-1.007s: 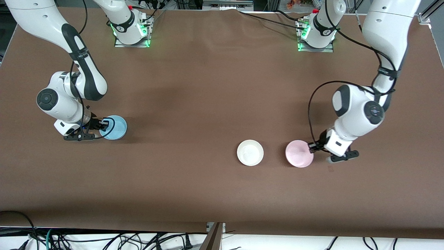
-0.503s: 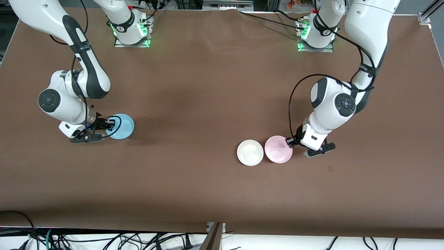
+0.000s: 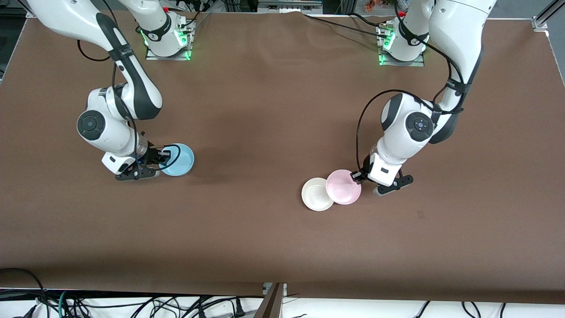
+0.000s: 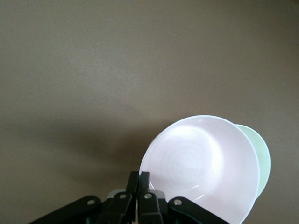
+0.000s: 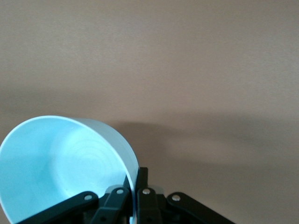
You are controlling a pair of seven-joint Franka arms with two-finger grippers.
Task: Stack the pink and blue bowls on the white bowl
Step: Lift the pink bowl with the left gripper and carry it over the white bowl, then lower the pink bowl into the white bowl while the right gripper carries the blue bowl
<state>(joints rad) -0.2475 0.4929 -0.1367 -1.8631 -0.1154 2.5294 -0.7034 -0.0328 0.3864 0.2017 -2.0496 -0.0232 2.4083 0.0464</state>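
My left gripper (image 3: 356,176) is shut on the rim of the pink bowl (image 3: 343,187). The pink bowl hangs partly over the white bowl (image 3: 315,194), covering the edge of it that faces the left arm's end. In the left wrist view the pink bowl (image 4: 203,168) fills the space past my left gripper (image 4: 142,177), and a sliver of the white bowl (image 4: 262,154) shows under it. My right gripper (image 3: 162,155) is shut on the rim of the blue bowl (image 3: 178,160), toward the right arm's end of the table. The right wrist view shows the blue bowl (image 5: 60,163) clamped in my right gripper (image 5: 136,179).
The brown table cover (image 3: 265,110) is bare between the two arms. Both arm bases (image 3: 167,35) (image 3: 404,42) stand along the table's edge farthest from the front camera. Loose cables (image 3: 132,304) lie below the table's near edge.
My left gripper has carried the pink bowl toward the white bowl until it overlaps it. My right gripper has carried the blue bowl toward the table's middle.
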